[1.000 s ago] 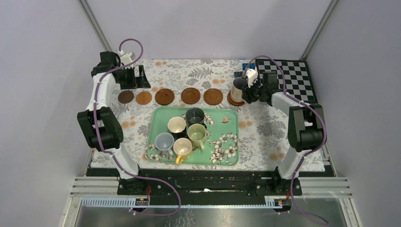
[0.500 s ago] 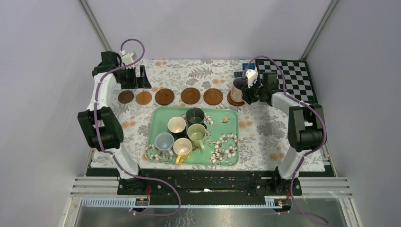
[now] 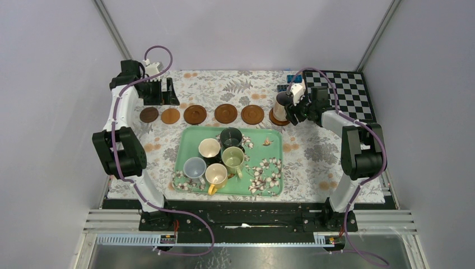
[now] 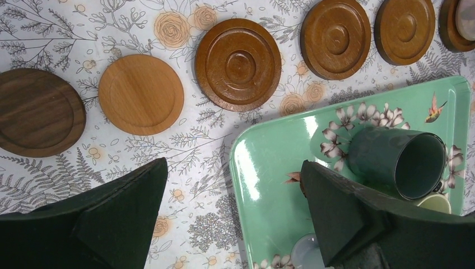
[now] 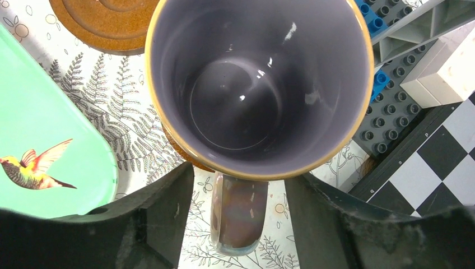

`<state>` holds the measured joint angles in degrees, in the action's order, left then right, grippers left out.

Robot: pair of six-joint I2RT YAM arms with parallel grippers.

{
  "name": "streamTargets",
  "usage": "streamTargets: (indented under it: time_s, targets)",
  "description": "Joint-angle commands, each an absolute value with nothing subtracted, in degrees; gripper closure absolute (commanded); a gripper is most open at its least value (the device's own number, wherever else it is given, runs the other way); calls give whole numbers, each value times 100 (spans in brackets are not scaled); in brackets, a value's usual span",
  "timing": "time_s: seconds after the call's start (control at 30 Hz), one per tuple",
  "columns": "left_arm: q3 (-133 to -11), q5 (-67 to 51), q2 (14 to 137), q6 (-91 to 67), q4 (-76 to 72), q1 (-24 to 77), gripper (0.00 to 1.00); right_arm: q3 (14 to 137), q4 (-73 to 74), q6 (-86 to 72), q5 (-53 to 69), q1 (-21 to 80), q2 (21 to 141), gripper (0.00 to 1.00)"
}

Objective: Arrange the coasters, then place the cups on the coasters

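Six brown coasters stand in a row across the cloth, from the darkest coaster [image 3: 149,115] on the left to the coaster [image 3: 278,119] on the right. The pinkish-beige cup [image 3: 282,103] with a purple inside [image 5: 252,84] stands on that right coaster. My right gripper [image 5: 240,185] is open, its fingers on either side of the cup's handle [image 5: 238,216] with a gap on each side. The cream cup [image 3: 209,148], dark green cup [image 3: 230,137], olive cup [image 3: 233,158], pale blue cup [image 3: 195,167] and yellow cup [image 3: 216,175] sit on the green tray [image 3: 269,168]. My left gripper [image 4: 235,185] hangs wide open and empty near the left end of the coaster row.
A black-and-white checkerboard [image 3: 341,89] lies at the back right. Blue and grey building blocks [image 5: 386,112] sit right behind the pinkish cup. The tray fills the middle of the flowered cloth, just in front of the coaster row.
My right gripper's jaws have spread apart off the cup's handle, and the cup stays on its coaster. The left arm has hardly moved.
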<state>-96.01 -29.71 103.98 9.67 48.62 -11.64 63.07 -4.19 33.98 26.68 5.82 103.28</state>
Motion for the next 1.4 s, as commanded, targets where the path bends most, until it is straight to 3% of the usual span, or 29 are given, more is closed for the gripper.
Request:
streamTargets:
  time_s: [0.0, 0.1, 0.3, 0.57, 0.9, 1.23, 1.37]
  targets:
    - [-10075, -3006, 10237, 1306, 5092, -1001, 1, 6285, -451, 3469, 2893, 554, 10028, 27]
    - [-10122, -2937, 10215, 1514, 5175, -879, 1, 6271, -374, 3404, 2871, 555, 9854, 15]
    - [-10278, -2913, 10215, 1928, 5394, -704, 1, 6368, -153, 3248, 2818, 552, 9470, 1]
    - [-10854, -3116, 10182, 3306, 6245, -53, 1, 6710, 292, 2736, 2830, 558, 8922, 0]
    - [-10455, -3168, 9475, 5694, 7079, 2153, 3, 7014, 489, 1778, 2652, 563, 8483, 0]
    - [-9198, -2365, 9036, 7571, 7556, 4702, 22, 7202, 588, 1441, 2129, 563, 8235, 0]
    - [-8856, -2101, 8679, 7928, 7851, 4901, 31, 7016, 575, 1421, 2147, 557, 8106, 0]
